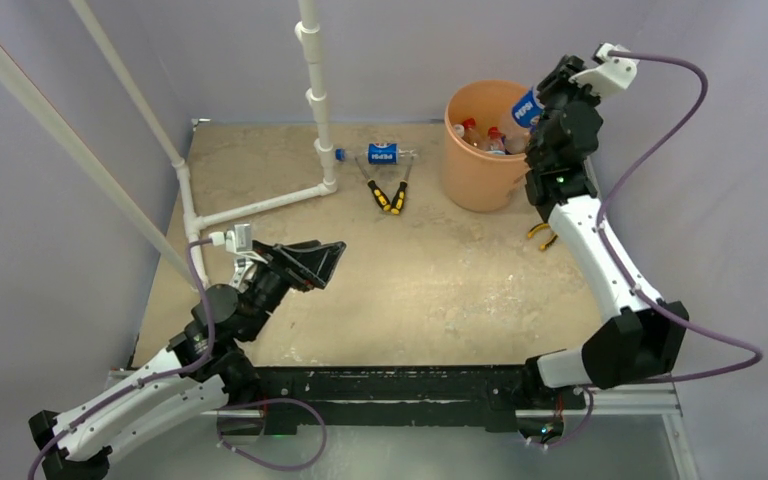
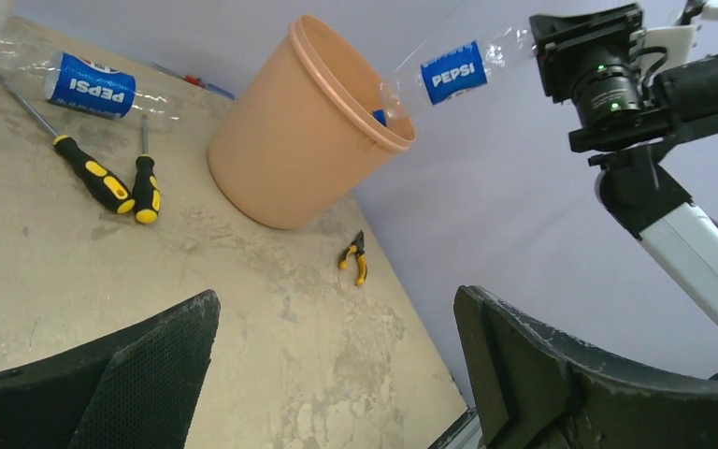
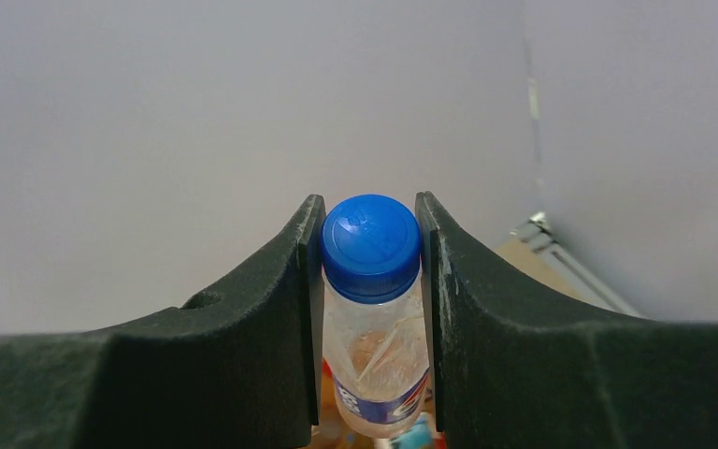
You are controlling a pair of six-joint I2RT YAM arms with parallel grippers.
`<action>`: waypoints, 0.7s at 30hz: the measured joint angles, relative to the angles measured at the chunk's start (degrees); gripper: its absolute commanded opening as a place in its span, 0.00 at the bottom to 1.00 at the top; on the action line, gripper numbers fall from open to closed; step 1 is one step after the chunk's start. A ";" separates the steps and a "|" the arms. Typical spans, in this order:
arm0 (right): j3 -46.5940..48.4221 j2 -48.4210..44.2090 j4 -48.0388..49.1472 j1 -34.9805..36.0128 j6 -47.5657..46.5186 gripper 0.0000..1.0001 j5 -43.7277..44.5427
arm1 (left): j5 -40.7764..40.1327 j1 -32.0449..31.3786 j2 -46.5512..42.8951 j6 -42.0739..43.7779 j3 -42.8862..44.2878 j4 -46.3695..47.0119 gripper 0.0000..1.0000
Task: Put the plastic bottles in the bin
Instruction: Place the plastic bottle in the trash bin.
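The right arm [image 1: 600, 270] rises from the near edge of the table [image 1: 420, 290], elbow low, forearm reaching up to the right side of the bin [image 1: 475, 172], wrist above its rim. The left arm [image 1: 150, 395] lies low and folded, well to the near left of the bin, its wrist lifted off the table. The right gripper [image 3: 370, 201] pinches the blue-capped neck of a Pepsi bottle [image 1: 524, 110], which slants down from the fingers [image 3: 243, 327] with its base over the bin's right rim; whether it touches the rim I cannot tell. The left gripper [image 2: 337, 299] hovers with fingers [image 2: 131, 374] spread wide, nothing between them, pointing toward the bin. Pale lavender walls [image 1: 410, 50] close in behind and to the right of the bin. The table is mottled beige. A white pipe frame [image 1: 312, 100] stands to the bin's left. A purple cable [image 1: 682, 75] loops from the right wrist out to the right of the bin. The orange bin stands upright, and at least two red-capped bottles [image 1: 478, 133] show inside it. Just left of the bin lie yellow-and-black handled screwdrivers [image 1: 388, 190], and beyond their tips, farther from the arms, a loose bottle [image 1: 382, 155] with a blue label lies on its side. A small yellow-handled tool [image 1: 542, 236] lies near the bin's base on its near right.
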 measured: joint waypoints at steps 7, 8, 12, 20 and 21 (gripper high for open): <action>1.77 5.35 -3.41 -7.76 4.13 0.00 -0.37 | -0.81 0.00 -1.33 -0.17 -1.07 -0.42 0.95; 2.34 6.12 -3.69 -8.04 4.44 0.00 -0.72 | -0.83 0.00 -1.33 -0.17 -1.11 -0.52 0.95; 2.34 8.33 -5.27 -8.50 5.66 0.00 -2.86 | -0.83 0.00 -1.31 -0.42 -1.53 -0.96 0.95; 1.79 13.20 -9.07 -8.90 8.41 0.00 -6.82 | -0.57 0.00 0.70 -1.49 -2.51 -1.77 0.95; 1.99 13.35 -9.18 -9.22 8.66 0.00 -7.65 | -0.52 0.00 1.01 -1.64 -2.51 -1.81 0.94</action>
